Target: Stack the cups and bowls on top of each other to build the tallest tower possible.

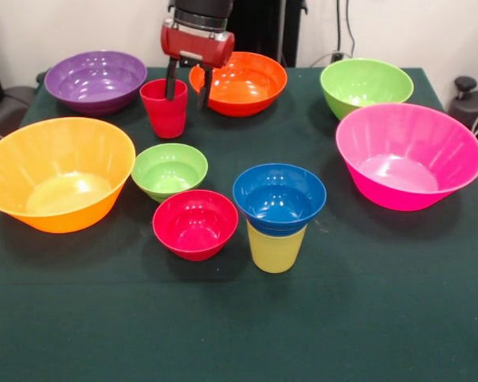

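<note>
Front view shows a dark green table (366, 318) with bowls and cups spread across it. Largest are the orange-yellow bowl (56, 173) at the left edge and the pink bowl (409, 156) at the right. Next in size come the purple bowl (95, 80) at the far left, the orange bowl (243, 83) at the far middle and the medium green bowl (366, 86) at the far right. Among the small ones, the small blue bowl (279, 197) sits upright on the mouth of the yellow cup (275, 251) near the table's middle, forming a two-piece stack. Just left of it stands the small red bowl (195, 224), and beside that, farther back, the small green bowl (170, 170). The red cup (164, 109) stands upright between the purple and orange bowls. The gripper (188, 89) hangs over it with fingers spread apart: one finger (172, 81) dips inside the cup's mouth, the other lies outside its rim, in front of the orange bowl.
</note>
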